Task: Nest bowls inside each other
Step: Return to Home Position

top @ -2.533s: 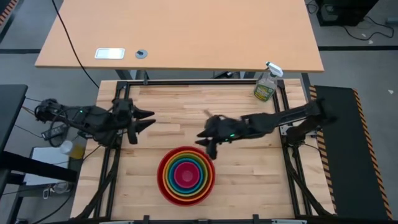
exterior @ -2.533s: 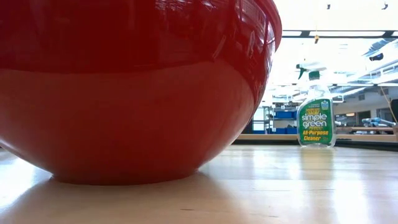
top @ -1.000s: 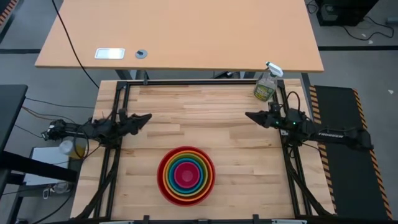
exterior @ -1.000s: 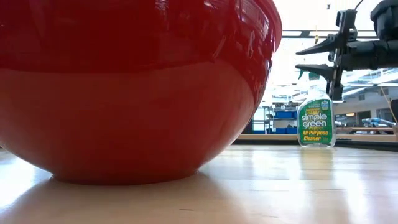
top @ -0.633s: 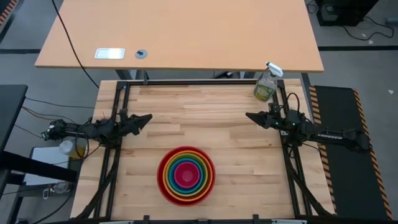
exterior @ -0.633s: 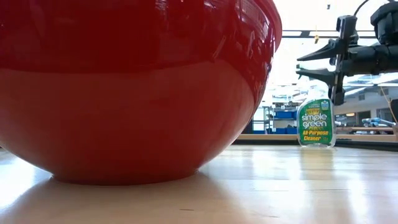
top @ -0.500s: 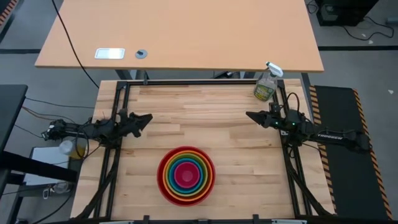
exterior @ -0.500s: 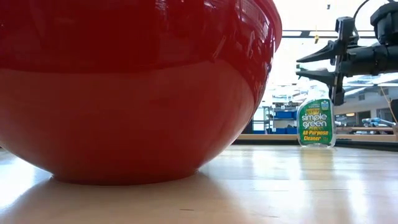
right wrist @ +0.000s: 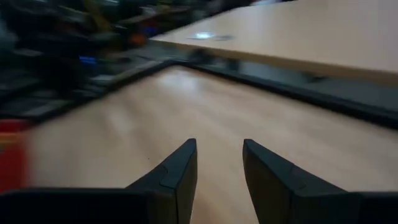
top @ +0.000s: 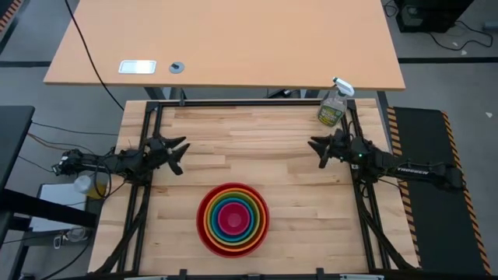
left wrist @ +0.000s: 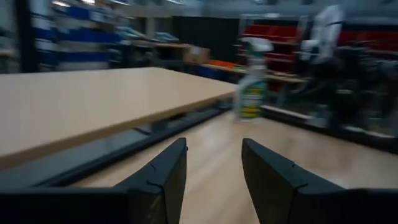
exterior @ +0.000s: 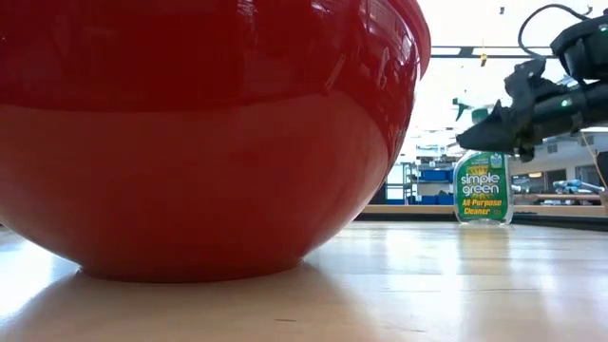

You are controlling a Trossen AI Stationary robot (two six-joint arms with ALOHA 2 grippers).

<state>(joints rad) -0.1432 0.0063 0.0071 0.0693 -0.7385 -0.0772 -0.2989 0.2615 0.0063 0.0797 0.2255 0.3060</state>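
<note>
You are working in a robotics lab set inside a large workshop hall. Your wooden table [top: 249, 155] sits in a black metal frame [top: 249, 103]. A plain tan desk [top: 233, 39] stands behind it with a black cable [top: 84, 44] trailing across, all on a grey floor [top: 451, 66]. A black mat [top: 420, 128] edged with orange hazard stripes lies along the right side. Beyond the table you can see racks of blue bins [left wrist: 68, 28], red bins [left wrist: 273, 30] and long ceiling lights [exterior: 475, 50].

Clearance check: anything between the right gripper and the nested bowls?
Nothing visible: bare table between the right gripper and the nested bowls; the spray bottle stands at the far edge, off that line.
</note>
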